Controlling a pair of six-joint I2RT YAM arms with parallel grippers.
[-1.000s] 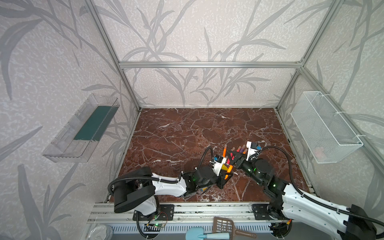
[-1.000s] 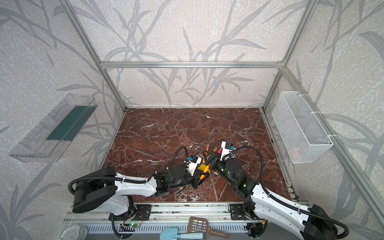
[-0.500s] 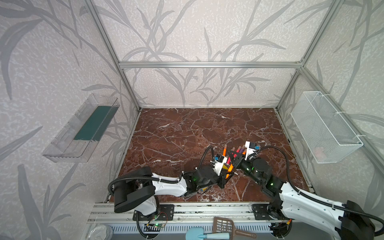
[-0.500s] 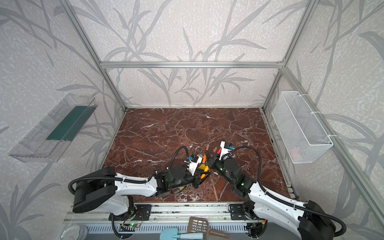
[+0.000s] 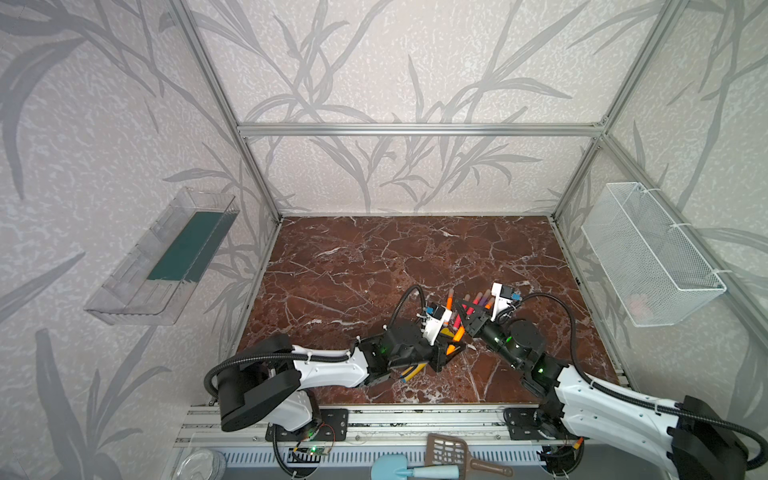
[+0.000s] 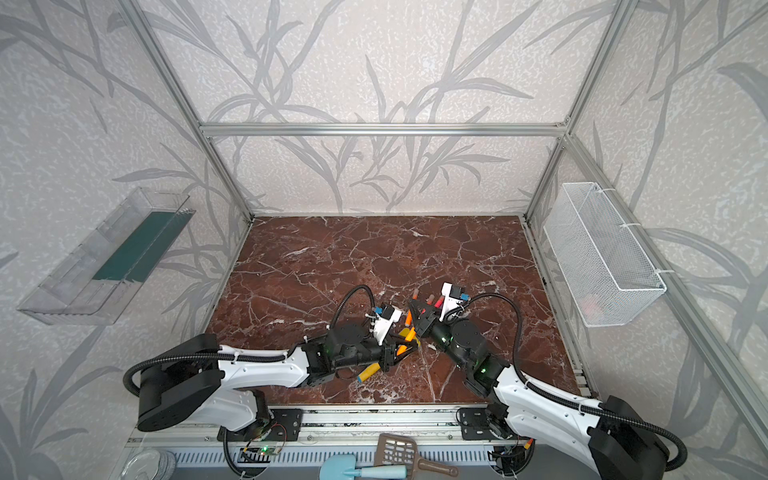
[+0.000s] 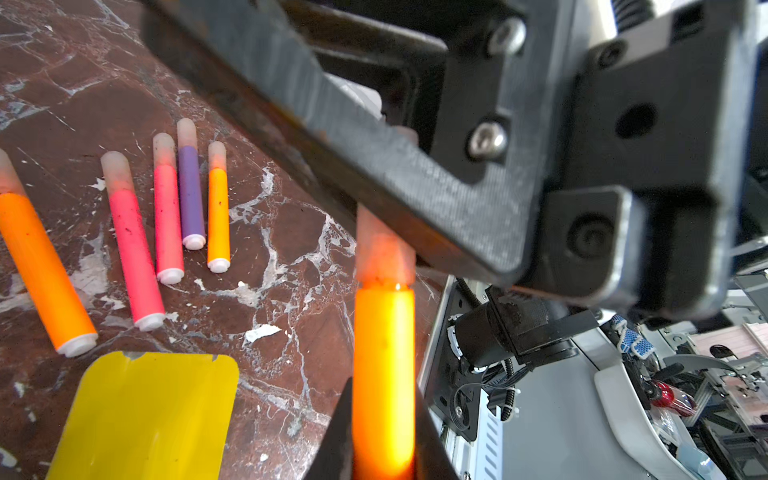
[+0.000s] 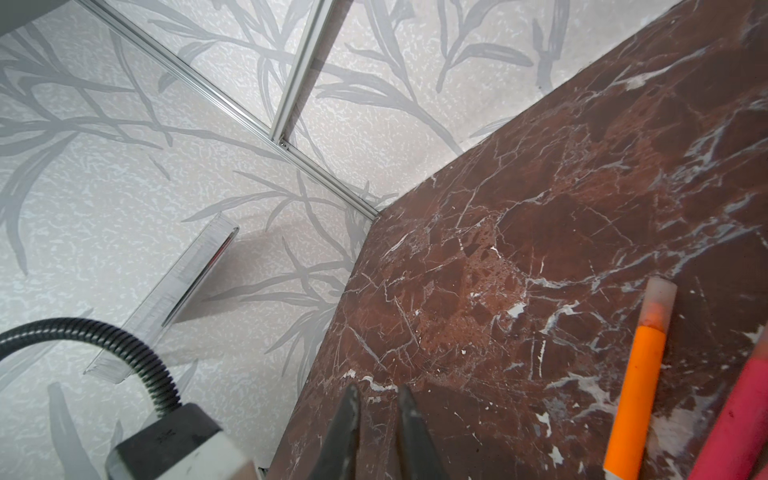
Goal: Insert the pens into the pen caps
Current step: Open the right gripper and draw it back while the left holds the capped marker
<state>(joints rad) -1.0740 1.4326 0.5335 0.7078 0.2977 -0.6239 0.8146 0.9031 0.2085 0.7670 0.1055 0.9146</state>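
Observation:
My left gripper (image 7: 383,386) is shut on an orange pen (image 7: 384,353) that wears a translucent pen cap (image 7: 384,253). The cap's far end is hidden behind a black finger of my right gripper (image 8: 379,399), which is shut on the cap. In both top views the two grippers meet near the table's front middle, left gripper (image 5: 451,353) and right gripper (image 5: 465,309). Several more capped pens lie in a row: orange (image 7: 41,270), pink (image 7: 133,245), pink (image 7: 168,212), purple (image 7: 191,191), orange (image 7: 218,208). One orange pen (image 8: 640,374) lies beside the right gripper.
A yellow toy shovel (image 7: 141,415) lies under my left gripper, its handle (image 5: 415,372) pointing to the front edge. A wire basket (image 5: 652,257) hangs on the right wall, a clear tray (image 5: 166,257) on the left wall. Scoops (image 5: 453,453) lie beyond the front rail.
My right gripper has gone from partly open to shut and edged slightly towards the left gripper. The left gripper keeps its hold on the orange pen.

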